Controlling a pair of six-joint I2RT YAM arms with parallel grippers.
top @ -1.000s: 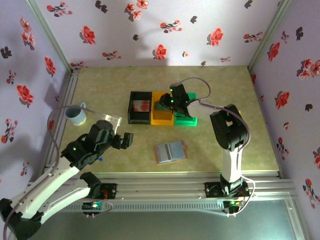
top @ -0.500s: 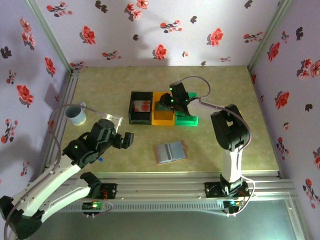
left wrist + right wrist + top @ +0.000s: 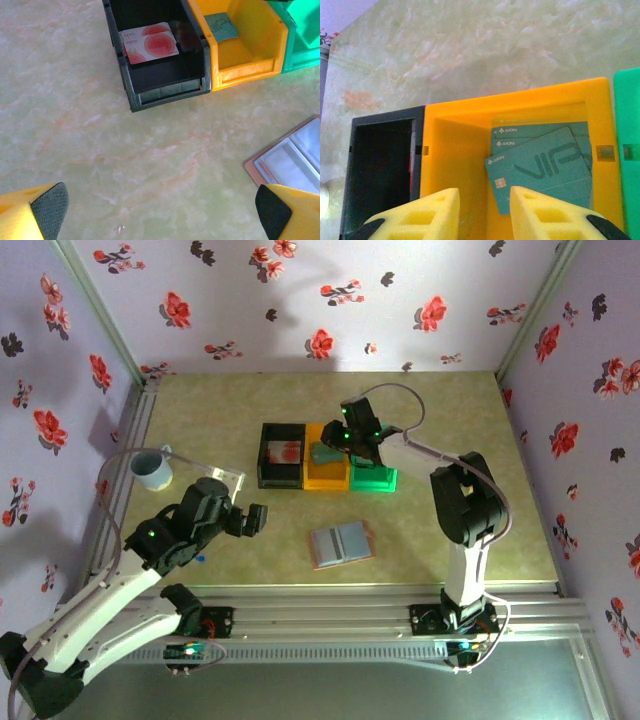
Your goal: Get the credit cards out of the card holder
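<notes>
top external view: left gripper [image 3: 255, 520] hangs with jaws wide apart and empty, near the open holder [image 3: 340, 543]. two red-blotched cards [image 3: 150, 46] lie overlapped in the black bin [image 3: 170, 90]. teal cards [image 3: 540, 165] lie in the orange bin [image 3: 455, 150], right gripper [image 3: 484, 200] above them, fingers slightly apart, gripping nothing. whether any card sits in the holder, can't tell. cards look light, stiff and slick: best pinched by an exposed edge, holder pinned.

"AION", "VIP" on teal cards [image 3: 540, 167]
</notes>
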